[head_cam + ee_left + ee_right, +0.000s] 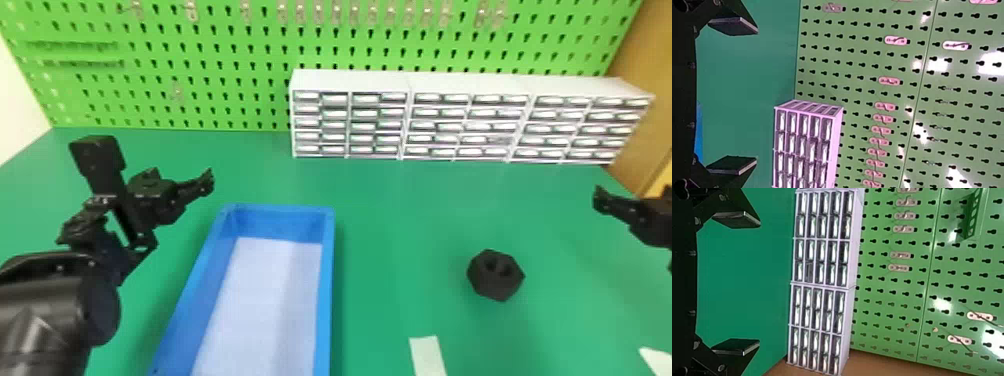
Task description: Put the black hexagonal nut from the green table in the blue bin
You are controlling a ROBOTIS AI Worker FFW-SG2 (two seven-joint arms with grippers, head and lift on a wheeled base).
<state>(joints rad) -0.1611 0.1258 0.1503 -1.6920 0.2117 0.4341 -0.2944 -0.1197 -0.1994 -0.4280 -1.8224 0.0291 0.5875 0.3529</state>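
My left gripper point(177, 180) is hovering in the left part of the head view, near the far end of the blue bin point(327, 295); in the left wrist view, its two fingers point(732, 165) are standing spread, a wide gap opening between them. My right gripper point(632, 195) is hanging at the right edge of the head view, and its two fingers point(736, 346) are standing just as widely apart in the right wrist view.

Right of centre, in the lower half of the head view, the black nut point(487, 284) is lying on the green table point(400, 225), its opening showing on top. It is sitting well apart from the bin, which is stretching from mid-frame down to the bottom edge, left of centre, a white floor showing inside its blue walls.

A white strip point(426, 354) is lying at the bottom edge, between bin and nut, while a white scrap point(657, 361) is showing in the lower right corner. White drawer units point(350, 80) are lining the back of the table from upper centre to upper right, their small drawers facing me. Behind them, a green pegboard point(225, 60) is spanning the top of the frame, metal clips point(191, 11) dotting its upper rows.
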